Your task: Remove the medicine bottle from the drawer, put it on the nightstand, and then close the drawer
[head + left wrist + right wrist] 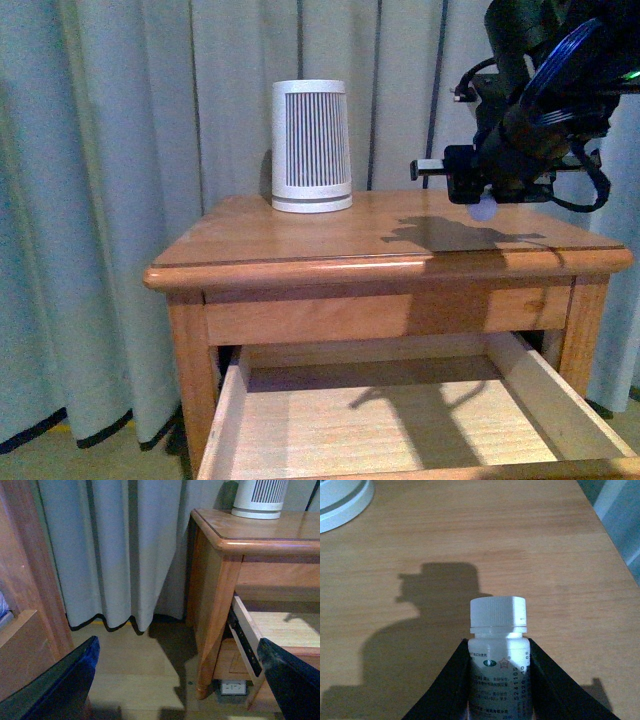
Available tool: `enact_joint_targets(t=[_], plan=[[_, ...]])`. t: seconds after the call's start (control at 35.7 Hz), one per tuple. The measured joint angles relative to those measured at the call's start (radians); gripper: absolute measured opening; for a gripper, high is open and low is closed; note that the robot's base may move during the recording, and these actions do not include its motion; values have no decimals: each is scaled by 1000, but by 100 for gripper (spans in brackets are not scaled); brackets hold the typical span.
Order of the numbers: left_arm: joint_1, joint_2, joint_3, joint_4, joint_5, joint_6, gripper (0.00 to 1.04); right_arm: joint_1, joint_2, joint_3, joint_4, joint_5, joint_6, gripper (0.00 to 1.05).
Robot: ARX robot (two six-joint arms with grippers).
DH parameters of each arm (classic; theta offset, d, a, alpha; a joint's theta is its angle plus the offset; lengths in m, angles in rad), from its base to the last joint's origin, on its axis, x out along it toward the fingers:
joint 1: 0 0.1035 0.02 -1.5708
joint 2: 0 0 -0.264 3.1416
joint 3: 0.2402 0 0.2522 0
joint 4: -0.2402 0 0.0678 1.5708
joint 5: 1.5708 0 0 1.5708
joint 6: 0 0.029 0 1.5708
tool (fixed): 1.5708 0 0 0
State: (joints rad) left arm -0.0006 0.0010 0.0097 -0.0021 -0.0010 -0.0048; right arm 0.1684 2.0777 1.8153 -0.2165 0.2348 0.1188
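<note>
In the front view the nightstand (330,235) stands before a pale curtain (120,200), with a white ribbed cylinder (311,146) upright at the back of its top, left of centre. Below, the drawer (225,420) is pulled well out, showing its pale inside. At upper right the right gripper (482,200) hangs over the right part of the top. The bottle (484,211) shows only as a small pale round spot under it, seemingly clear of the wood, and a dark shadow lies on the top just beneath. In the left wrist view the left gripper (177,680) is low beside the nightstand's (260,535) left side. Its dark fingers (65,685) are spread wide apart with only floor (145,670) between them. The open drawer (245,630) juts out beyond the leg, the cylinder (260,497) sits on top, the curtain (115,555) hangs behind, and a white socket (233,686) sits low under the nightstand. In the right wrist view the right gripper (499,642) is clamped on the bottle (499,655). Its black fingers (445,690) press the printed body on both sides, and the ridged white cap (498,612) sticks out past their tips. Bare wood of the top (470,540) fills the picture behind it, carrying the shadow (430,630) of gripper and bottle. The cylinder's base (342,500) shows at one corner, well apart from the bottle.
</note>
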Motion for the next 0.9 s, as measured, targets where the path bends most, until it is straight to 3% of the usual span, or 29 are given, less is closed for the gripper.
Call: enact_joint_targets(t=[0.2, 0.45, 0.62, 0.9], plan=[[0, 0, 0, 0, 0, 0, 98, 3, 65, 91, -36, 16, 3, 30], [0, 0, 0, 0, 0, 0, 98, 13, 66, 95, -32, 3, 3, 75], [0, 0, 0, 0, 0, 0, 98, 5, 27, 58, 17, 37, -2, 99], [0, 0, 0, 0, 0, 0, 98, -27, -340, -306, 258, 170, -31, 98]])
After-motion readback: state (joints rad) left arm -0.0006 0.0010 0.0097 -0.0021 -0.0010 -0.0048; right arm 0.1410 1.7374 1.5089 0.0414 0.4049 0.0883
